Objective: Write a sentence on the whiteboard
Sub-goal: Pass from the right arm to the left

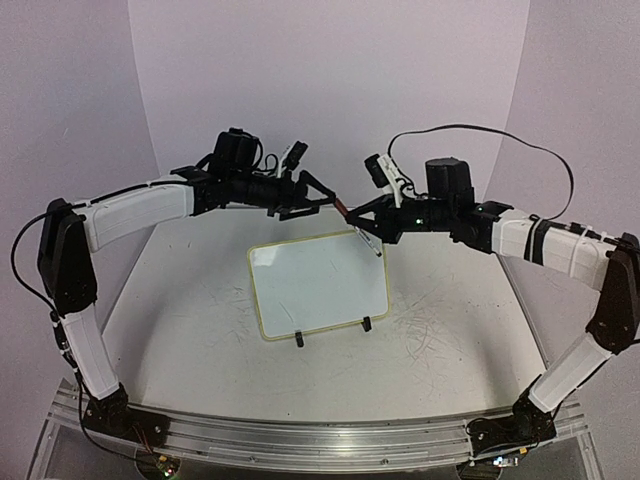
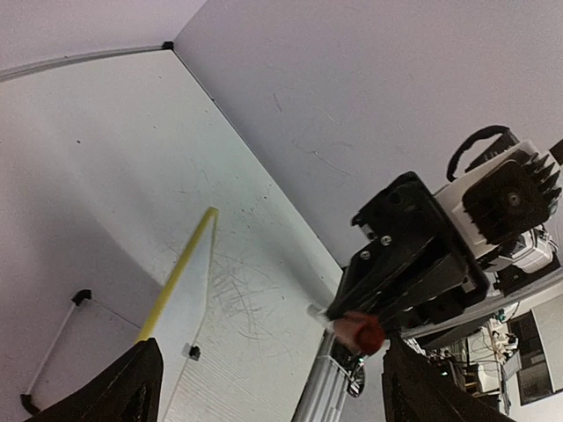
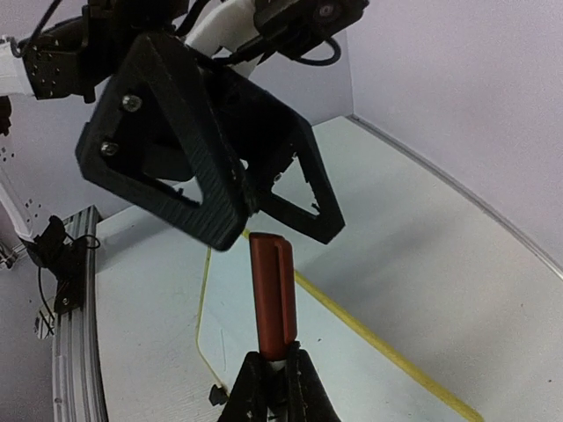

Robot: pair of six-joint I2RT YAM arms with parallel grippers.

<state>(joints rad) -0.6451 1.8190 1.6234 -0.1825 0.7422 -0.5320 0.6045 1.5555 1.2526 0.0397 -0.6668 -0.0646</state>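
The small rectangular white whiteboard [image 1: 318, 283], yellow-green rimmed, sits mid-surface [image 1: 170, 320] (a scuffed white tabletop). Above its 12 o'clock edge the right end effector [image 1: 368, 226] pinches a slim red-capped marker [image 3: 271, 294]. The left end effector [image 1: 322, 198] is spread wide, close to the cap.

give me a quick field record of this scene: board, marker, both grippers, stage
whiteboard: propped on black clip feet mid-table, surface blank, no sentence visible
marker: held in the air over the board's far edge, red cap still on
right gripper: shut on marker, cap end pointing at the left gripper
left gripper: open, fingers just beyond the cap, not closed on it
stage: writing not begun; pulling the cap off looks like the likely next move
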